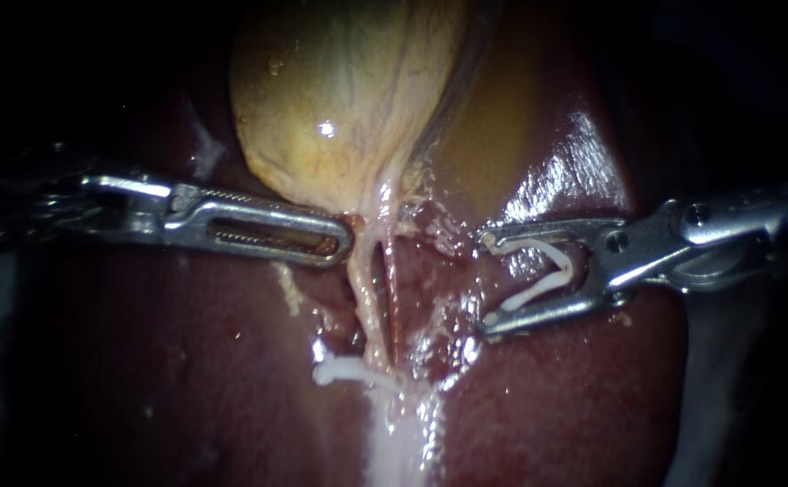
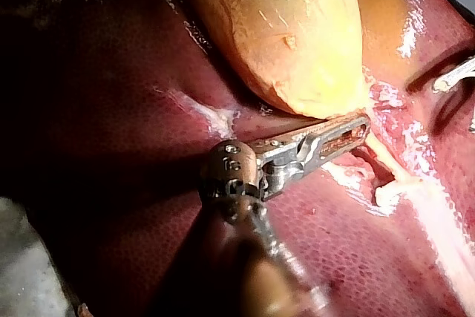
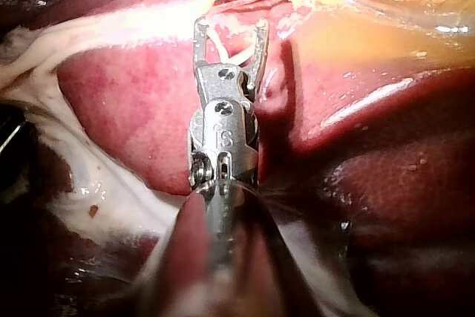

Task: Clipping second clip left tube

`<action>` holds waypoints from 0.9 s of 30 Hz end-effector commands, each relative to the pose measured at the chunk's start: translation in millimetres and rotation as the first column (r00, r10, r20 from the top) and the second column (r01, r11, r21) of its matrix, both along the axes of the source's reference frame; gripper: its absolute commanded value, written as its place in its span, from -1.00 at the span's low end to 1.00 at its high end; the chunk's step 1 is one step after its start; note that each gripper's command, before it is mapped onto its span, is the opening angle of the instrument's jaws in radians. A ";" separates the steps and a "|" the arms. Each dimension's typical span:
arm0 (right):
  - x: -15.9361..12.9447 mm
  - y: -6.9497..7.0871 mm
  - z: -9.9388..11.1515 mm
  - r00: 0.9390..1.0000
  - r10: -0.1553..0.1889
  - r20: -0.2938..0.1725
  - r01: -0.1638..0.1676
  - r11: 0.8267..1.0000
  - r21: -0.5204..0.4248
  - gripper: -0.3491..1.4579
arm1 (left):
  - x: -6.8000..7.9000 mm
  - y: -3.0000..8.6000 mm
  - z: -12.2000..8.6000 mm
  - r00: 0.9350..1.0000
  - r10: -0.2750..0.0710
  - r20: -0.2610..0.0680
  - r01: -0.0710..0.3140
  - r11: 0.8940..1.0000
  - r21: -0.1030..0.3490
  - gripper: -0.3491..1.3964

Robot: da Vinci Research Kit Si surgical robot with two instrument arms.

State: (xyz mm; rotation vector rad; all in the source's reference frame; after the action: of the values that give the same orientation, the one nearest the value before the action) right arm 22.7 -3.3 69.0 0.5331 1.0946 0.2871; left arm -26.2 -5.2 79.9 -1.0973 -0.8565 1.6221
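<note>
The yellow gallbladder (image 1: pixel 340 90) narrows into two pale tubes, the left tube (image 1: pixel 364 298) and the right tube (image 1: pixel 387 289). A white clip (image 1: pixel 335 370) sits low across the left tube. My left instrument (image 1: pixel 344 242) comes in level, its slotted jaws shut on tissue at the gallbladder's neck. My right instrument (image 1: pixel 486 281) holds a white V-shaped clip (image 1: pixel 552 271) between its spread jaws. Its tips stand a short way right of the tubes, not around either. In the right wrist view the jaws (image 3: pixel 230 27) point at the pale strands.
Dark red, wet liver (image 1: pixel 547 397) lies under and around everything. A pale band of tissue (image 1: pixel 398 442) runs on below the clipped tube. In the left wrist view my right instrument (image 2: pixel 453 79) shows only at the edge.
</note>
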 end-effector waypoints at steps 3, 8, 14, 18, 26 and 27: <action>0.0 0.0 0.0 1.000 0.000 0.000 0.000 1.000 0.000 -0.07 | 0.0 0.0 0.0 1.000 0.000 0.001 0.000 1.000 0.000 -1.00; 0.0 0.0 0.0 1.000 0.000 0.000 0.000 1.000 0.000 -0.07 | 0.4 0.0 -0.3 1.000 0.002 0.002 -0.002 1.000 0.001 -1.00; 0.0 -0.1 0.0 1.000 0.000 0.000 0.000 1.000 0.000 -0.07 | 1.7 0.9 -1.8 1.000 -0.009 -0.002 0.009 1.000 0.006 -1.00; 0.0 -0.1 0.0 1.000 -0.001 0.000 0.001 1.000 0.000 -0.07 | 3.1 1.9 -3.0 1.000 -0.025 -0.009 0.025 1.000 0.011 -1.00; 0.0 -0.1 0.0 1.000 0.000 0.000 0.000 1.000 0.000 -0.07 | 6.0 3.4 -5.3 0.998 -0.050 -0.025 0.050 0.999 0.007 -1.00; 0.1 -0.1 0.0 1.000 0.000 0.000 0.000 1.000 0.000 -0.07 | 6.3 3.6 -5.6 0.998 -0.053 -0.027 0.053 0.999 0.004 -1.00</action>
State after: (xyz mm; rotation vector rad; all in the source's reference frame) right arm 22.7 -3.4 69.0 0.5331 1.0946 0.2864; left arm -19.6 -1.5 74.3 -1.0846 -0.8054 1.5886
